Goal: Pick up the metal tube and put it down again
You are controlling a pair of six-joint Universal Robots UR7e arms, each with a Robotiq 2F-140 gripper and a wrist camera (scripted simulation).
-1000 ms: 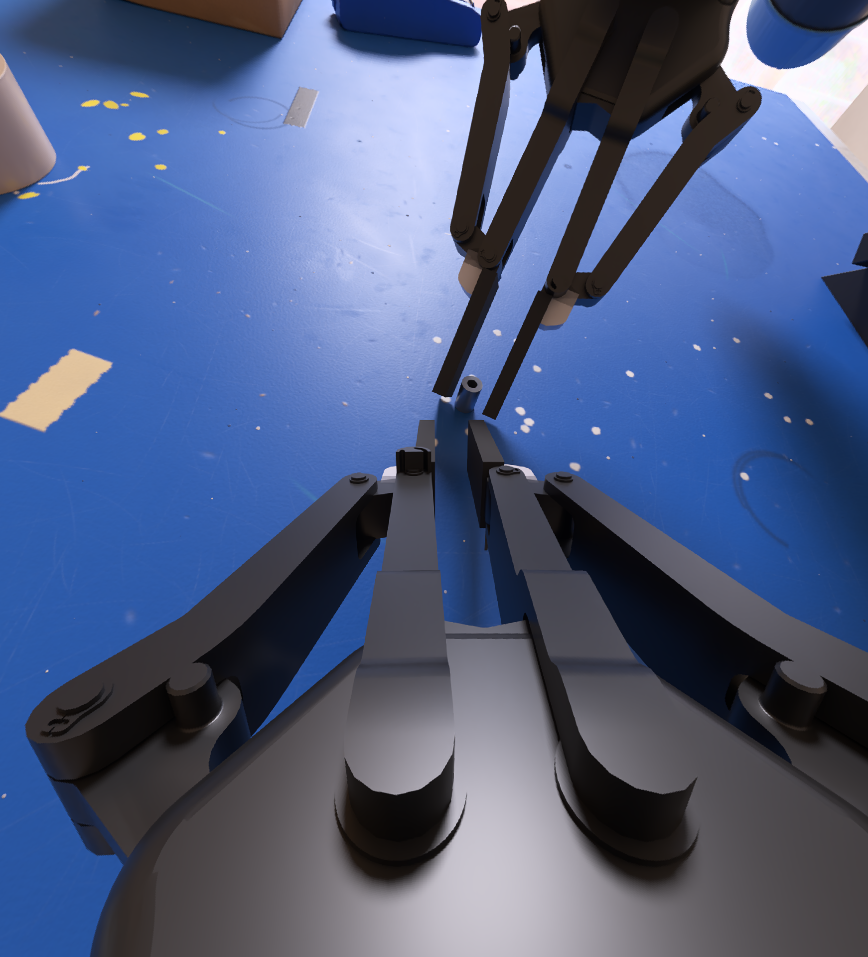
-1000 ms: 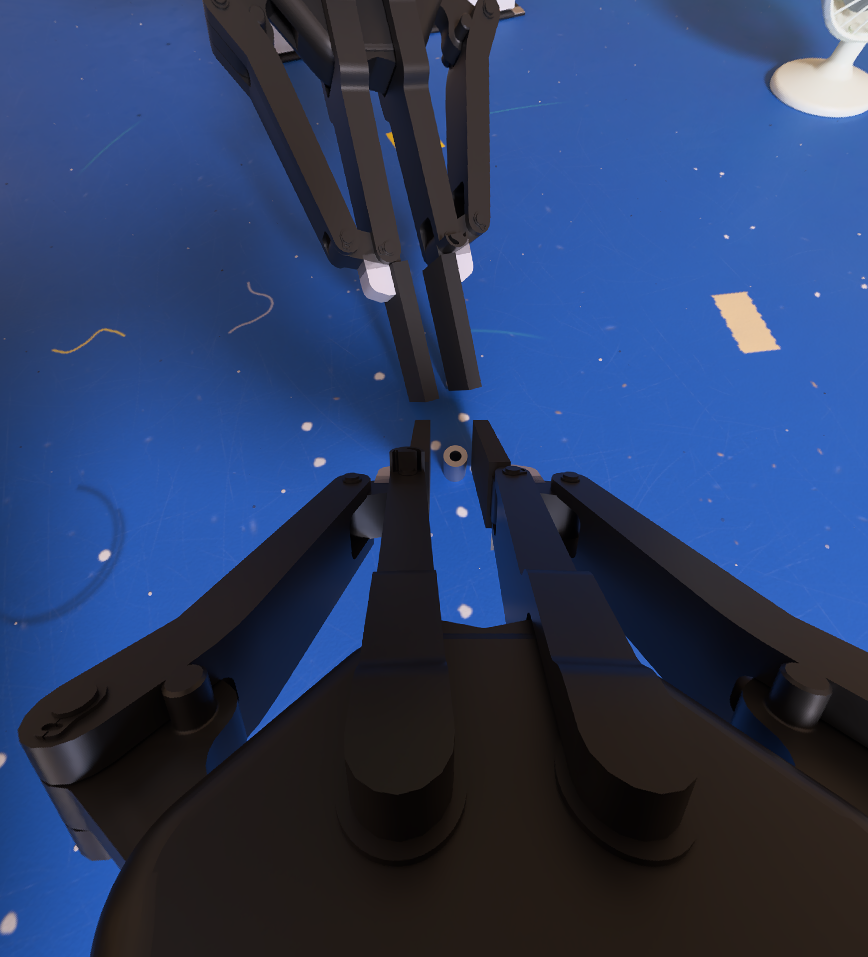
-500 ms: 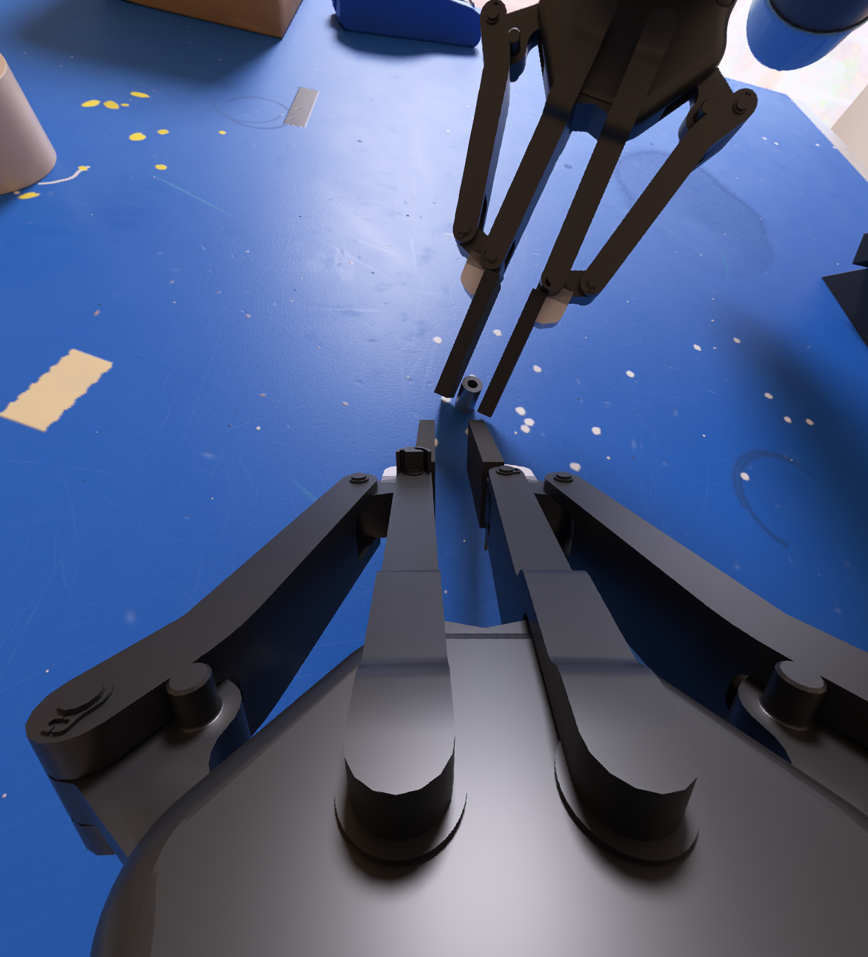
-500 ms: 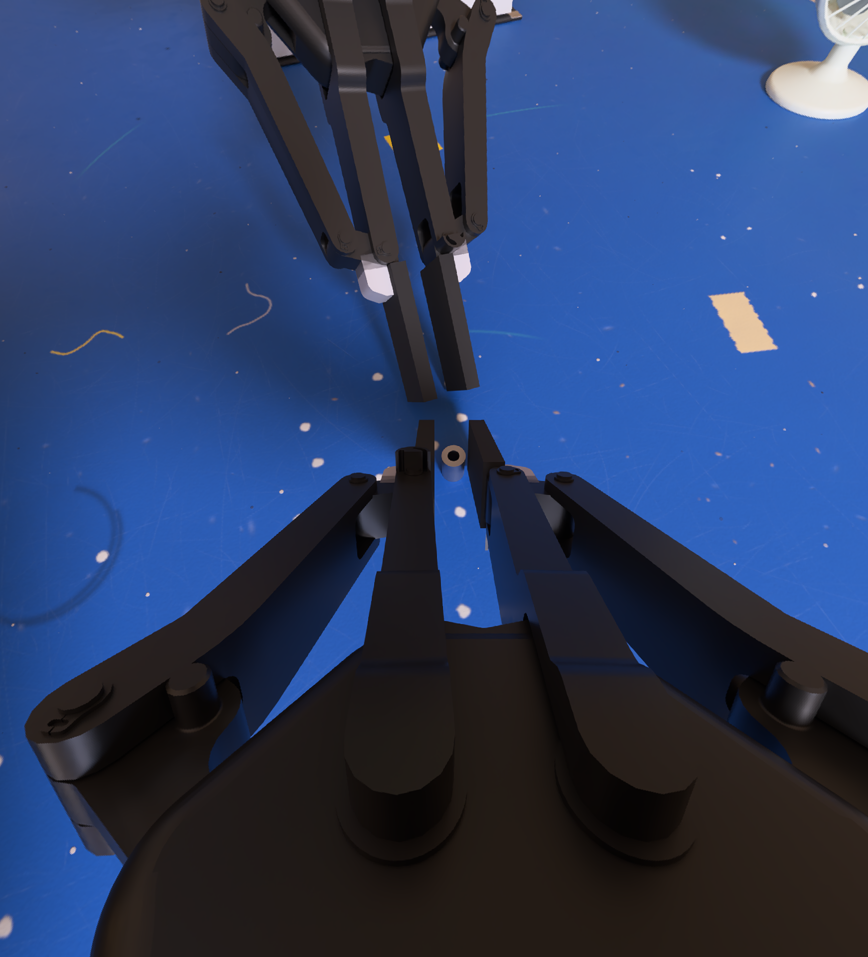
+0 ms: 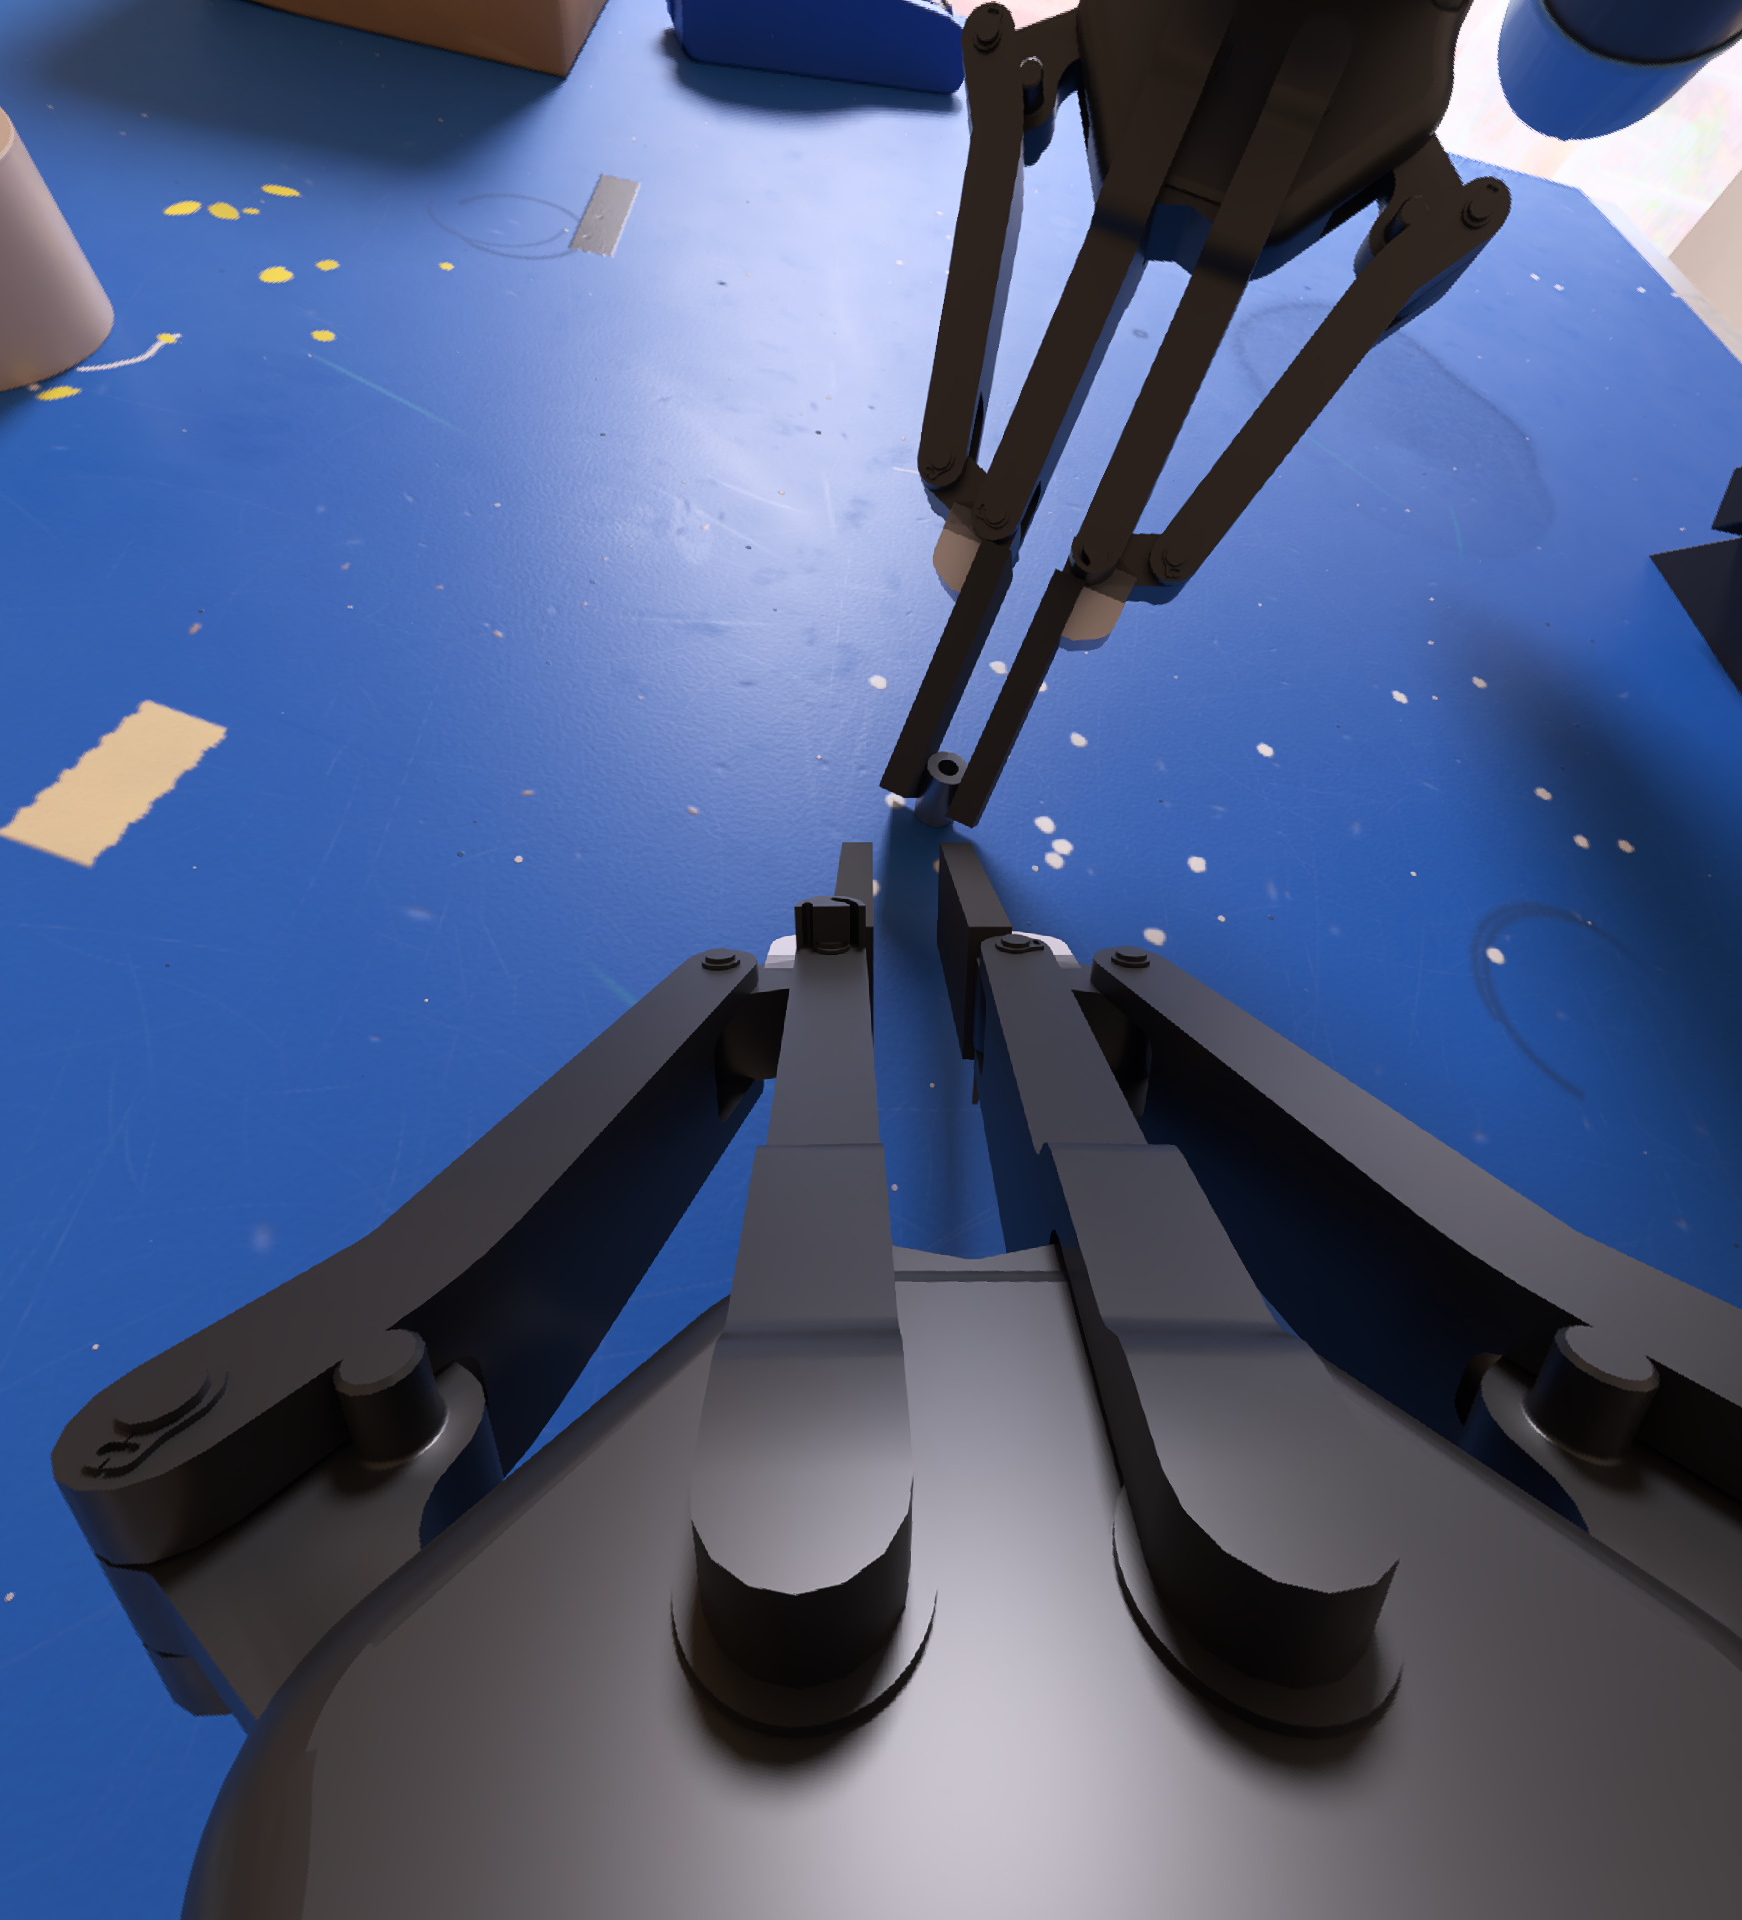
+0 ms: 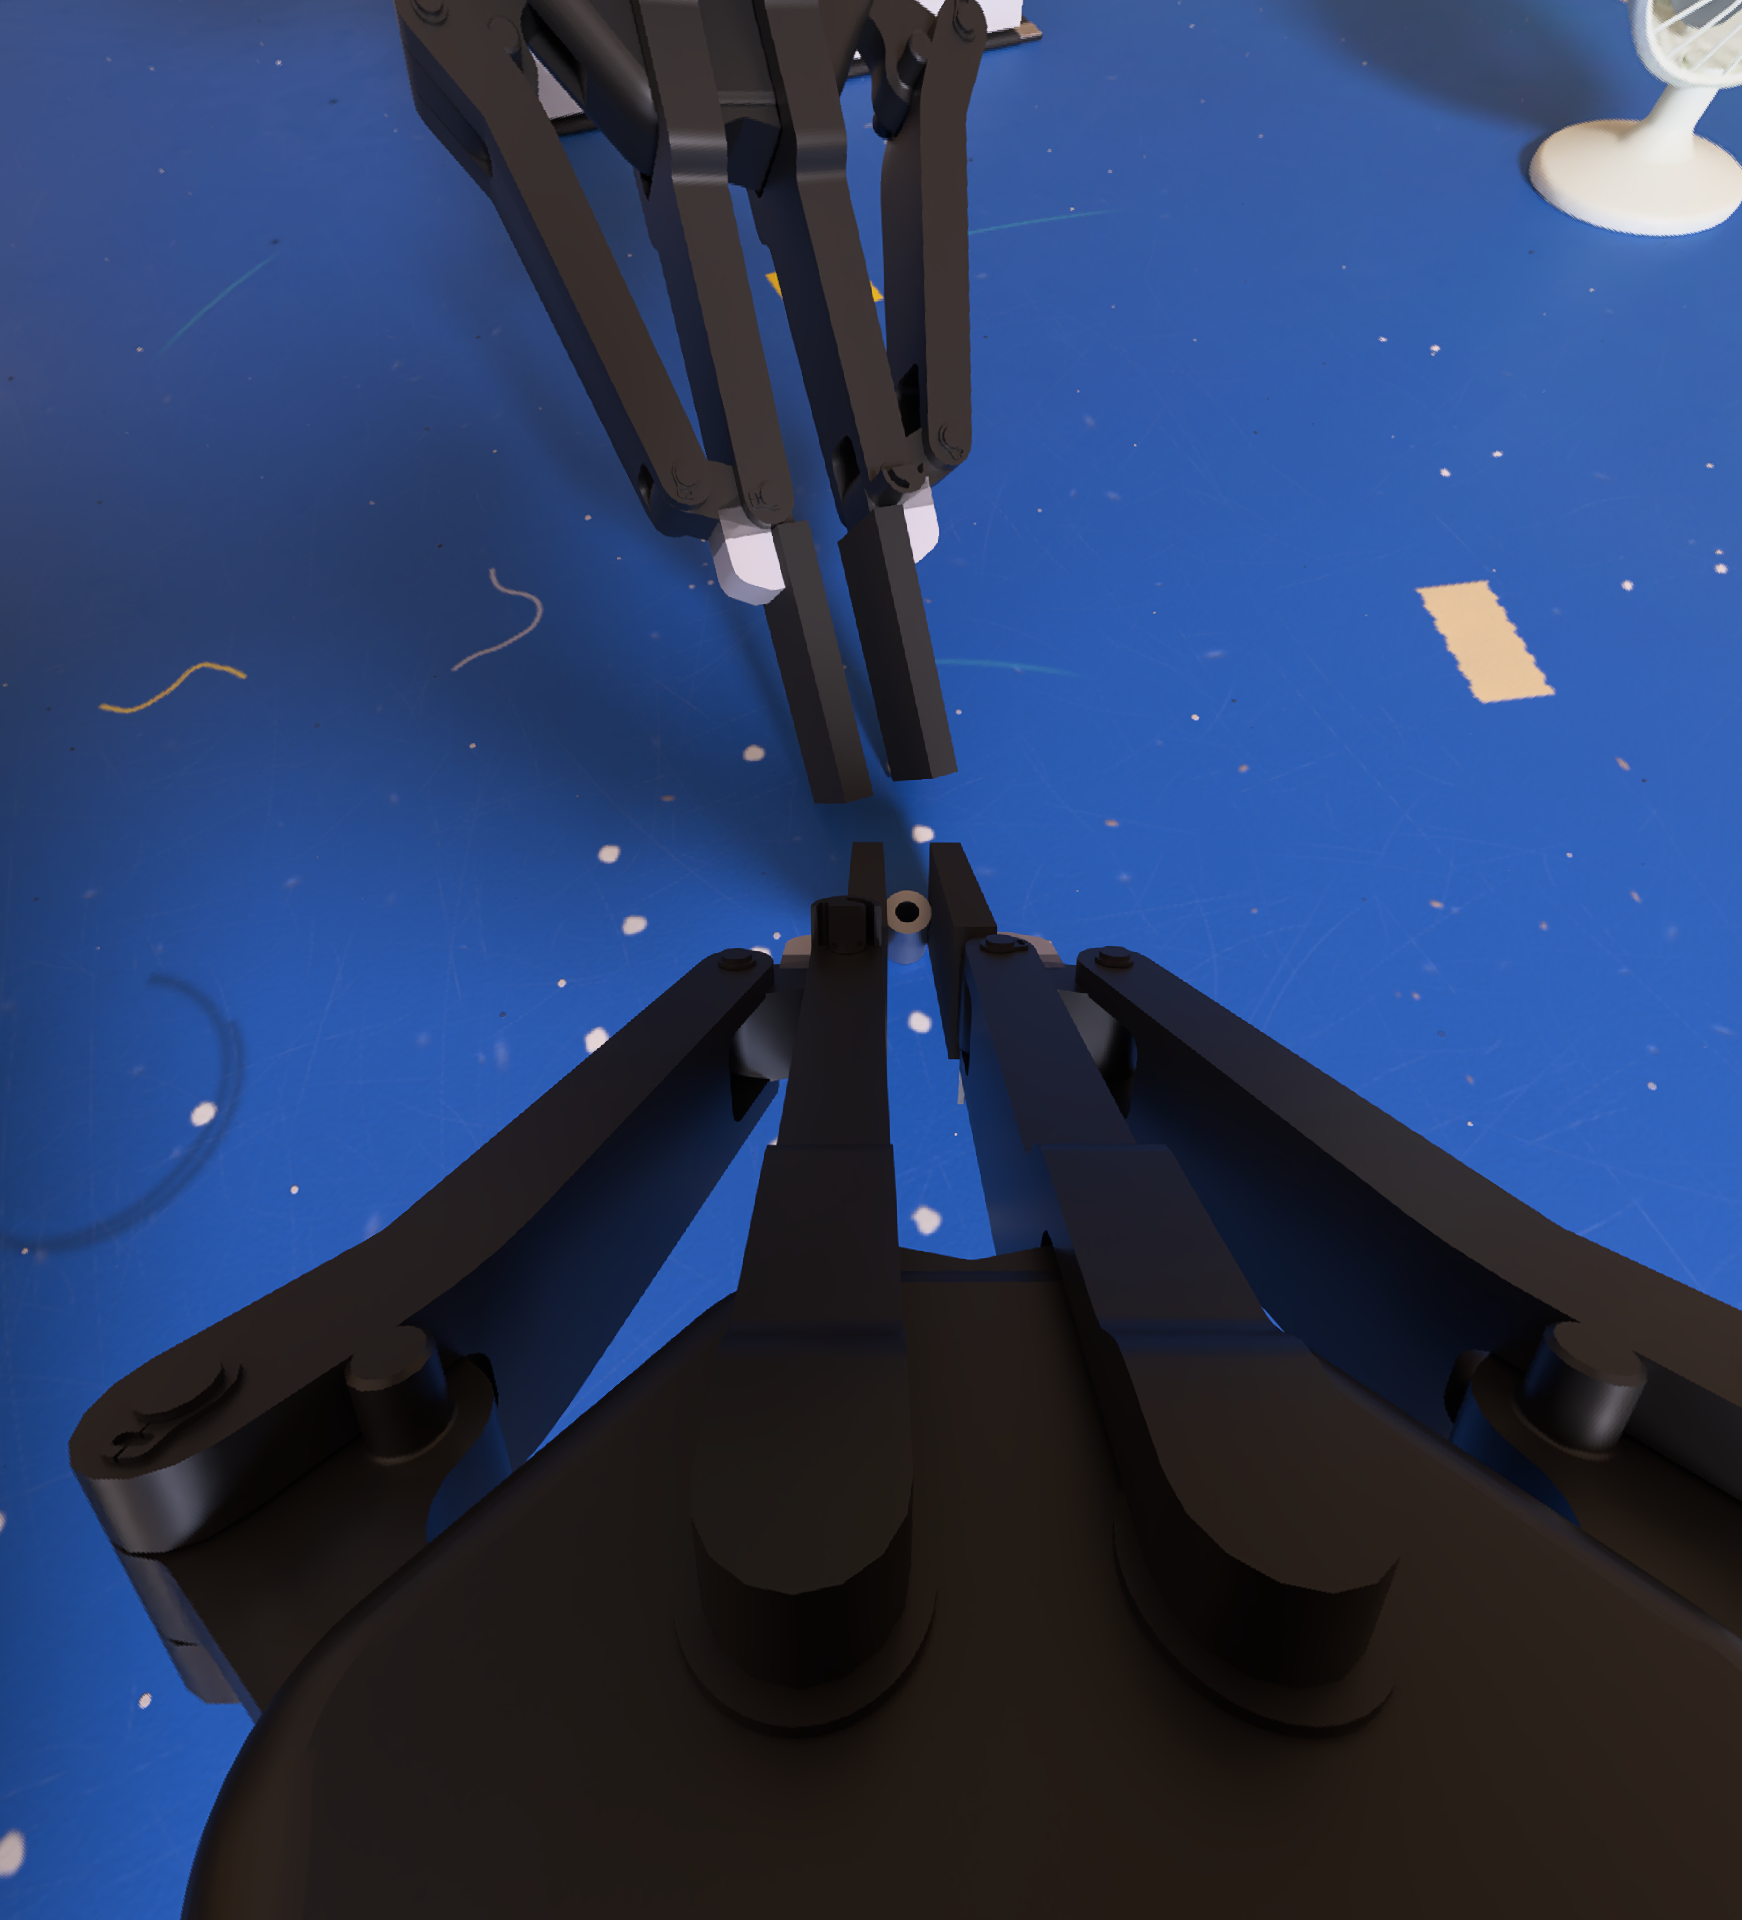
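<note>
Tube is standing upright on the blue counter, and I am seeing the right gripper pinching it from the left wrist view; my left gripper, nearly closed, is holding nothing. From the right wrist view, I am watching both fingers touching the tube; lifting straight comes next.

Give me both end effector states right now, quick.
Left end effector: nearly closed, empty.
Right end effector: shut on the metal tube, standing upright.
</note>
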